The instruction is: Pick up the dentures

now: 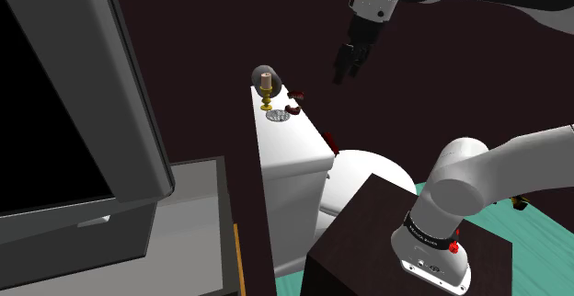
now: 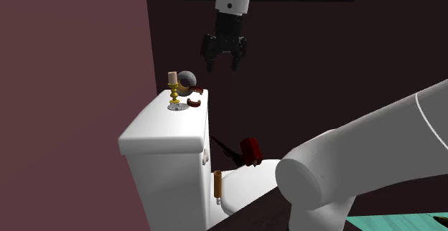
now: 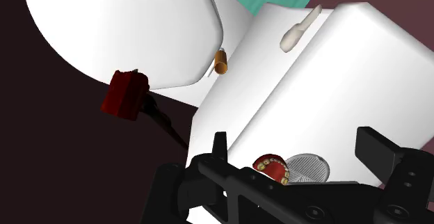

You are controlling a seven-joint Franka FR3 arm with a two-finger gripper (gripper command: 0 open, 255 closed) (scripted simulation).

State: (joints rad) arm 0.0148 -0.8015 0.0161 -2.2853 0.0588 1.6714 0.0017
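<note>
From the second exterior view, the dentures [image 2: 194,102] lie at the far end of the toilet tank lid [image 2: 154,129], just right of a brass candlestick [image 2: 173,87] and a round mesh disc [image 2: 176,108]. The gripper [image 2: 222,66] hangs above them, fingers spread and holding nothing. They look light, rigid and slick, probably brittle. I'd pinch gently across the red gum arch.

The shoulder view looks down past the stand [image 1: 368,239]; the second exterior view sits lower, nearer; both share the toilet tank [image 1: 287,149].
</note>
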